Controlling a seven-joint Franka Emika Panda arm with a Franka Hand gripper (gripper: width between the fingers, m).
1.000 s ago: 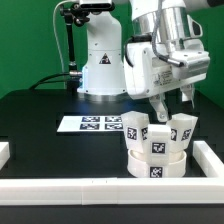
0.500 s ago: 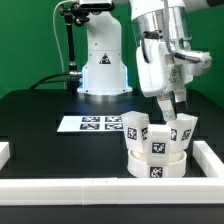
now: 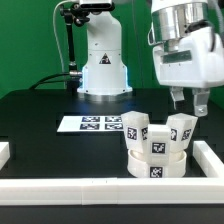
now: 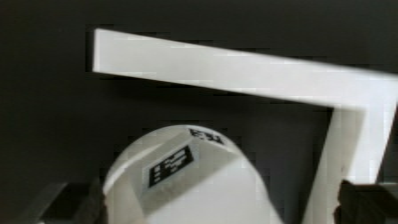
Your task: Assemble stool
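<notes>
The jaws of the gripper (image 3: 189, 100) are seen spread wide with nothing held between them, hanging in the air above the stool parts, clear of them. The seat (image 3: 157, 164) — a low round white piece with a rim — is set on the black table (image 3: 50, 130) close to the front corner at the exterior view's right, just inside the white border rails (image 3: 100, 185) that meet there. Three legs are stood upright on the seat: one leg (image 3: 136, 132) at the exterior view's left, a second leg (image 3: 181, 128) at that view's right, slightly tilted, and a third leg (image 3: 157, 143) in front between them. Black-and-white square tags are carried on all these parts. The marker board (image 3: 90, 124) is laid flat on the table well behind the seat and to its left in the exterior view. In the wrist view a tagged white leg (image 4: 178, 170) is shown below the camera — the rail corner (image 4: 356, 95) lies beyond it.
</notes>
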